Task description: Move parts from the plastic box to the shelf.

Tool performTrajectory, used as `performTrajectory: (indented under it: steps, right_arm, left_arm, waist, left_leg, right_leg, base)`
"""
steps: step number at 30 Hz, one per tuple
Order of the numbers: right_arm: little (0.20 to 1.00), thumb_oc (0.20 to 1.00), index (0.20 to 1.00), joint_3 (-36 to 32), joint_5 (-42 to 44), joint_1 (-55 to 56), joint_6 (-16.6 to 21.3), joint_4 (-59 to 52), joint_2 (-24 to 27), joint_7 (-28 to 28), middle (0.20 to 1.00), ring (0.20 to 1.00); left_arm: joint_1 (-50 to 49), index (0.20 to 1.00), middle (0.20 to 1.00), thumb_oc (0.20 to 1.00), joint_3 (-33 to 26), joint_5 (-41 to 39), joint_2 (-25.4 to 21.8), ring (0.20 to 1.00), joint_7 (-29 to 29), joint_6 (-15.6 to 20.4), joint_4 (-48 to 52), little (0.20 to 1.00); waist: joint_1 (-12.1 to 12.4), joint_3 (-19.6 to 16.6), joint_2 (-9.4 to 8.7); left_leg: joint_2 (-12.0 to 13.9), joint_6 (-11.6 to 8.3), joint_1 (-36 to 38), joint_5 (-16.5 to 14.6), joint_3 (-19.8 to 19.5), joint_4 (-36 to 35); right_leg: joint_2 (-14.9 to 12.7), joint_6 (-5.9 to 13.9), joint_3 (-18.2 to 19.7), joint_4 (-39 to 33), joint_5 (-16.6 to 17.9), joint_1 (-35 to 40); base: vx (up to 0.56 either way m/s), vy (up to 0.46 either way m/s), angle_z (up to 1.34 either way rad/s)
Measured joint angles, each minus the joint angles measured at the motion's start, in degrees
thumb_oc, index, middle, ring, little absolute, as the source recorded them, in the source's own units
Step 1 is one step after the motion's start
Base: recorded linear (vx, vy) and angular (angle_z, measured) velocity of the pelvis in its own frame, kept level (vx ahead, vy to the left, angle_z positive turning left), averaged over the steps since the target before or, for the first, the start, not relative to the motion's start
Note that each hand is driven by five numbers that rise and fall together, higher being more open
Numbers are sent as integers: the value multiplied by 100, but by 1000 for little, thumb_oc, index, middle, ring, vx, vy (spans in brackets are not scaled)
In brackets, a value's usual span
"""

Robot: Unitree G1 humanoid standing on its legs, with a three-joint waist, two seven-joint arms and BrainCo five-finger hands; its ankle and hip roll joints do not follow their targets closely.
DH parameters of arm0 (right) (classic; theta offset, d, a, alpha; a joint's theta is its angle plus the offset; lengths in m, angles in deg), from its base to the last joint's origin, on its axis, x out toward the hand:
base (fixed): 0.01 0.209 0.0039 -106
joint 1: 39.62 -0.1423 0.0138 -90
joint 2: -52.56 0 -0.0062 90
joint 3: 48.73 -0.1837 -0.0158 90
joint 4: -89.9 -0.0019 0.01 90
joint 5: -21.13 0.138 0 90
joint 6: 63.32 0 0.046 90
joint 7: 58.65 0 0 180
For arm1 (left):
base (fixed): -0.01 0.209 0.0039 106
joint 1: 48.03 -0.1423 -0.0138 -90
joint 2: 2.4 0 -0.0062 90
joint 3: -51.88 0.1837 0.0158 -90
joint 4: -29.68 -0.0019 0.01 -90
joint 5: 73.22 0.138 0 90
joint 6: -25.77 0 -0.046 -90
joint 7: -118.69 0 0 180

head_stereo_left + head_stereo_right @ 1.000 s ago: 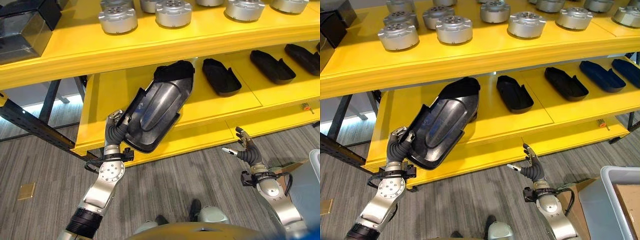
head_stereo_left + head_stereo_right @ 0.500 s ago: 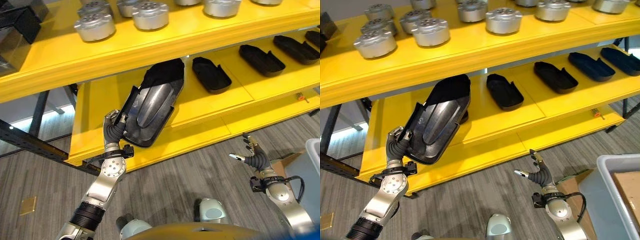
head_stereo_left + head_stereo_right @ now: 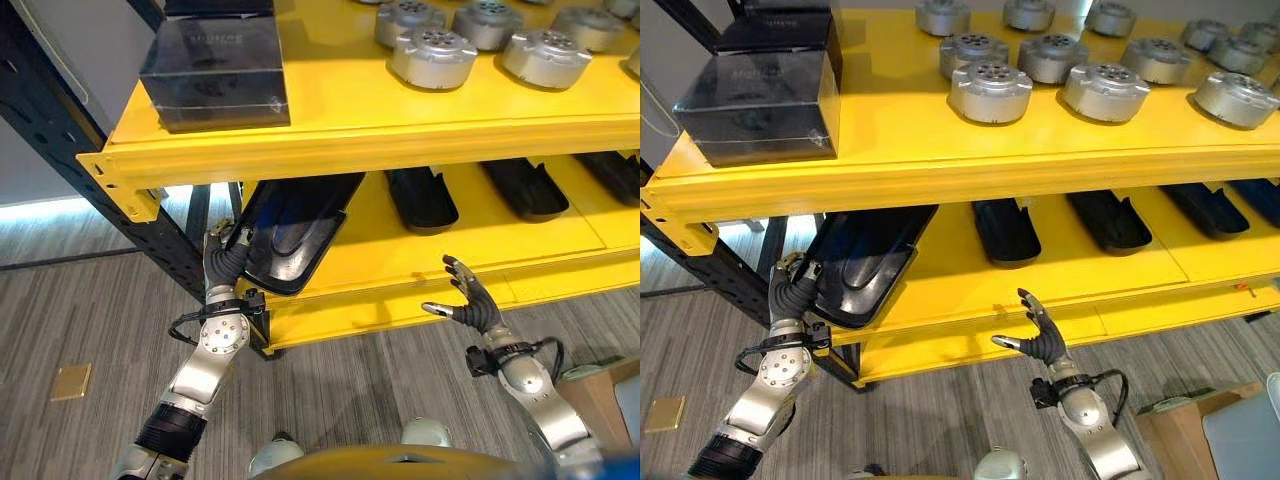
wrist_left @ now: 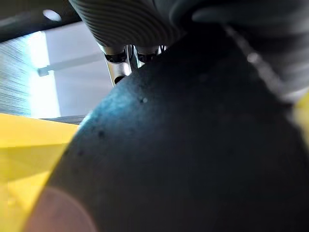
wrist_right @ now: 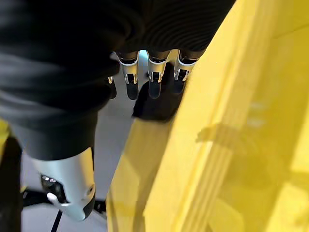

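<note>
Shelf: you face a yellow two-level metal shelf (image 3: 330,150); its lower level (image 3: 1040,275) carries a row of black moulded plastic shells (image 3: 1005,230), its upper level round silver metal housings (image 3: 990,90) and a dark box with a clear cover (image 3: 765,95)
Part: the large black moulded shell with a glossy hollow (image 3: 290,235) is at the left end of the lower level, tilted, far end under the upper board, near end overhanging the front edge
Left hand: your left hand (image 3: 225,262) grips the part's near edge, fingers curled round it
Right hand: your right hand (image 3: 468,305) hangs in front of the lower edge, fingers spread, holding nothing
Risk: let go now and the overhanging part would likely tip off to the floor; push steeply and its top could catch the upper board or nudge the neighbouring shell
</note>
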Motion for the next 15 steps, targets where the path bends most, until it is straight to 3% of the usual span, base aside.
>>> performTrajectory:
  steps: [2,4,6,8,10,11,12,14,15]
  right_arm:
    - [1000,1000,1000,100,-232,-303,64,-1,50,16,1000,1000]
    - [1000,1000,1000,105,-339,-249,91,15,61,82,1000,1000]
    - [1000,1000,1000,167,-419,-272,141,34,87,135,1000,1000]
    - [1000,1000,1000,245,-439,-273,258,89,40,282,1000,1000]
    - [1000,1000,1000,275,-487,-223,267,150,43,314,1000,1000]
    - [1000,1000,1000,278,-567,-226,275,141,41,314,1000,1000]
    - [1000,1000,1000,222,-630,-253,279,121,99,319,1000,1000]
    - [1000,1000,1000,112,-653,-425,296,-97,442,260,1000,1000]
    - [1000,1000,1000,79,-653,-423,295,-283,693,194,1000,1000]
  left_arm:
    - [27,200,200,200,1,-4,0,200,210,26,22,200]
    - [18,200,200,200,55,-5,38,200,348,5,24,200]
    - [34,200,200,200,58,-7,89,200,377,12,31,200]
    - [25,200,200,200,50,-12,97,200,422,-7,-6,200]
    - [14,200,200,200,71,-44,91,200,422,-35,-14,200]
    - [6,200,200,200,62,-64,84,200,408,-98,-13,200]
    - [-43,200,200,200,12,-76,226,200,380,-144,-42,200]
    - [-155,200,200,200,59,-279,504,200,295,-223,16,200]
    - [-160,200,200,200,66,-300,657,200,265,-266,17,200]
  waist:
    - [52,195,-56]
    - [40,279,2]
    - [103,255,-81]
    - [99,294,-163]
    - [68,294,-175]
    - [80,289,-190]
    - [130,311,-60]
    - [39,365,411]
    - [2,397,530]
  left_leg:
    - [95,20,-143,-130,-26,201]
    - [217,34,-96,-58,-94,79]
    - [259,18,-105,1,-81,27]
    - [367,-103,-125,92,-357,-84]
    - [531,-293,-111,218,-471,-99]
    - [617,-437,-67,265,-548,-98]
    - [820,-486,14,309,-555,-86]
    - [1114,-450,56,344,-518,-79]
    - [1204,-401,54,380,-506,-18]
  right_leg:
    - [-92,12,133,698,72,-440]
    - [-144,98,248,857,2,-539]
    - [-162,140,188,122,-14,-482]
    - [-155,295,208,-795,399,-402]
    - [57,310,218,-907,425,-315]
    - [225,270,-25,-678,388,-304]
    - [433,21,-27,-612,276,-287]
    - [821,-186,64,-579,88,-354]
    - [909,-236,86,-494,14,-414]
  base:
    - [55,-206,-1]
    - [49,-338,19]
    - [42,-313,8]
    - [113,-433,38]
    - [59,-274,52]
    - [52,-160,22]
    - [60,-165,-17]
    - [75,-157,-42]
    - [83,-102,-34]
